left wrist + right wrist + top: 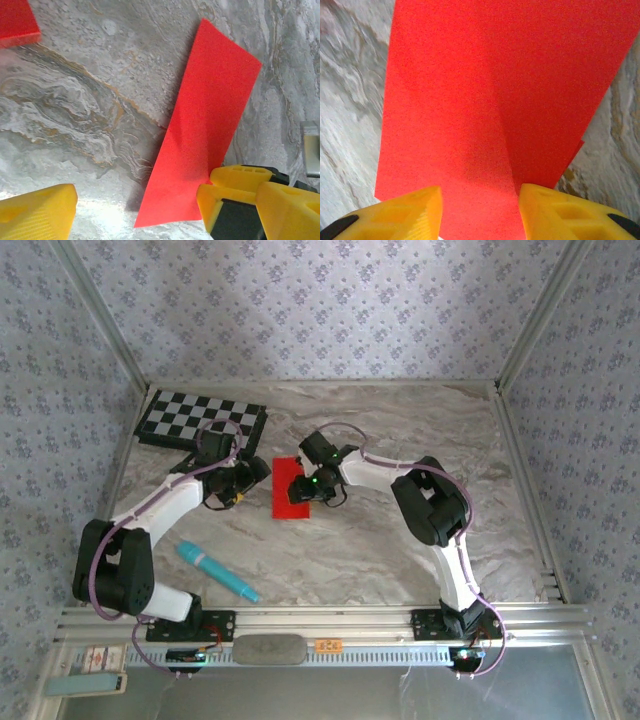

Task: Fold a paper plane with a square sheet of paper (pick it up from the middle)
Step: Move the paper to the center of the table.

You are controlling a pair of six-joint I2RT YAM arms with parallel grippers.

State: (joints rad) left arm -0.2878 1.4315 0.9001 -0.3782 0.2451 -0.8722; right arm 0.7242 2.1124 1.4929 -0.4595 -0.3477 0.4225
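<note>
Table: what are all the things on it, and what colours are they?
square sheet of paper: one, bright red, folded to a rectangle, middle of the table
scrap: one, red, flat on the table apart from the paper
chequered board: one, black and white, far left
pen: one, teal, near left
table: one, grey marble pattern
left gripper: one, yellow fingers, open, at the paper's edge
right gripper: one, yellow fingers, open, over the paper
</note>
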